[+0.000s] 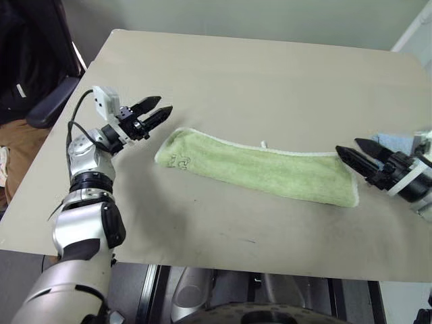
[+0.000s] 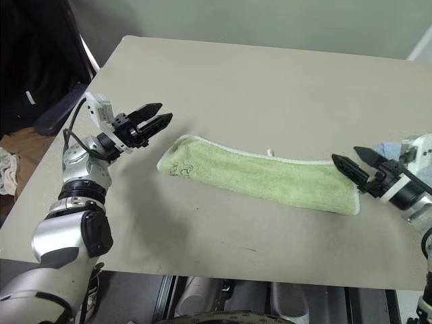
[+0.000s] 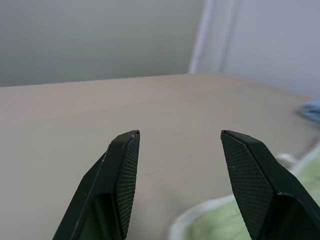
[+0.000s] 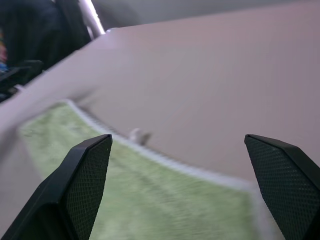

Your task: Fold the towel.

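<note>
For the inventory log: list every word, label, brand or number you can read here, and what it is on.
Nothing here can be read.
Towel: a small embroidered mark near its left end, too small to make out.
Table: no text.

A light green towel (image 1: pixel 263 169) edged in white stitching is seen at frame centre on a plain beige worktop (image 1: pixel 270 81); black fingers (image 3: pixel 120 185) are cross-hatched.
</note>
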Available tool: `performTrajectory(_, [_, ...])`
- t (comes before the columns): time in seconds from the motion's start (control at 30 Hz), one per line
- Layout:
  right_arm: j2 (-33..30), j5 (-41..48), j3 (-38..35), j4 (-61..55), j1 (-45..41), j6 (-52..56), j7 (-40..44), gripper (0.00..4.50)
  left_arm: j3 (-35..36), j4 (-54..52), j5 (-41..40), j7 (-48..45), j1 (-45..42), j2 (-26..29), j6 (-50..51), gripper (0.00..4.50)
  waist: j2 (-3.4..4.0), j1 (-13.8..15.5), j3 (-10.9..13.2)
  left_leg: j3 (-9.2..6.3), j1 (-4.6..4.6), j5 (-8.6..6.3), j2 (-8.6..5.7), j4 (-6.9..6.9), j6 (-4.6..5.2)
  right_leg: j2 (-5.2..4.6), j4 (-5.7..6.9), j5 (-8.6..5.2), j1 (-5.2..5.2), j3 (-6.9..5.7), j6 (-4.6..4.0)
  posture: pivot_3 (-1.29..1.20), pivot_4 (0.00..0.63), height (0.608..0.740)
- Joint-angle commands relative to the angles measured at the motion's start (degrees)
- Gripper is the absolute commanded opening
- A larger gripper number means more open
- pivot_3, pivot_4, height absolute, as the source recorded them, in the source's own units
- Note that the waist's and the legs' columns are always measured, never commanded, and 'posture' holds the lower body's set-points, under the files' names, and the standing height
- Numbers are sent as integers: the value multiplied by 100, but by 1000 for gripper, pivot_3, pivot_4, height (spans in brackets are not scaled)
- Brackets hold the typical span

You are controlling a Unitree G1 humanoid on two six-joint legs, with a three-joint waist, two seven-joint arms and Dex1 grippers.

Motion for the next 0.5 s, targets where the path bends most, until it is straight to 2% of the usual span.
performTrajectory(0.03, [202,185,223,-127,-33,204,-280,4486,-199,-743,-169,-380,89,-169,474,2802,1,7,1,0,0,1,0,0,1,0,0,4,0,0,6,0,150,733])
performTrajectory(0.13, [260,-3,527,35,-116,429,-534,4486,-332,-1352,-265,-407,359,-350,705,2802,2,-2,1,1,1,0,1,0,4,-3,0,23,-1,0,38,0,150,733])
performTrajectory(0.23, [364,-414,686,336,-170,119,-697,4486,-506,-1901,-303,-469,732,-479,932,2802,1,-10,1,1,2,0,3,-1,3,-4,0,23,-2,0,38,0,150,733])
performTrajectory(0.5, [379,-611,236,651,-206,-234,-906,4486,-738,-2649,-337,-253,1551,-619,1009,2802,2,-10,1,1,2,-12,4,-1,21,-5,2,24,-4,0,35,0,150,733])
